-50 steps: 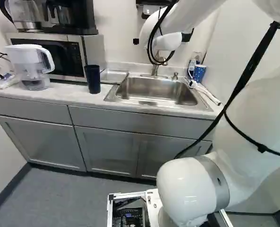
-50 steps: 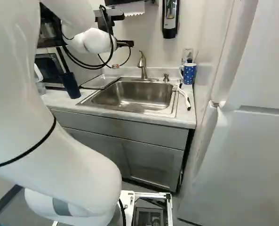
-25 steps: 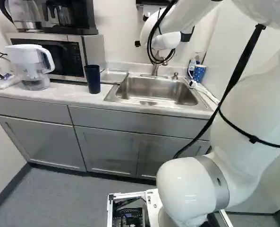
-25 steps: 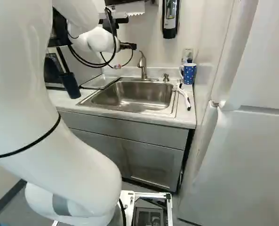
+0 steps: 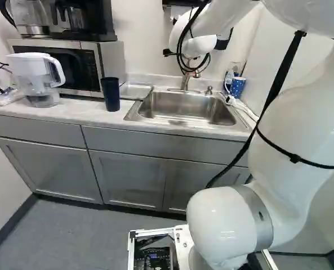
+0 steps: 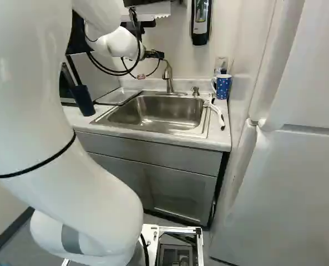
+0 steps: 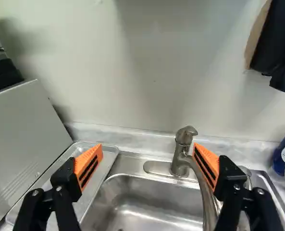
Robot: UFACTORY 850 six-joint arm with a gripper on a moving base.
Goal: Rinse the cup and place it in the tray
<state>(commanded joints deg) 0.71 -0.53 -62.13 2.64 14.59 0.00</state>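
Prob. at the fetch step: we've got the gripper (image 7: 148, 148) wide & empty, dark cup (image 5: 110, 94) on the counter (image 5: 54, 115) near the tray (image 5: 136, 91); assuming that's ours, not the spotted mug (image 6: 223, 87), we next line up & grip it b4 rinsing

Arm (image 5: 293, 129) aloft, hand (image 6: 154, 55) open (quite wide)

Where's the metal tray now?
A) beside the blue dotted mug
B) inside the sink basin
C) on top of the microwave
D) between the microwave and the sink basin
D: in the left base view the metal tray lies flat, with the microwave on one side and the sink basin on the other.
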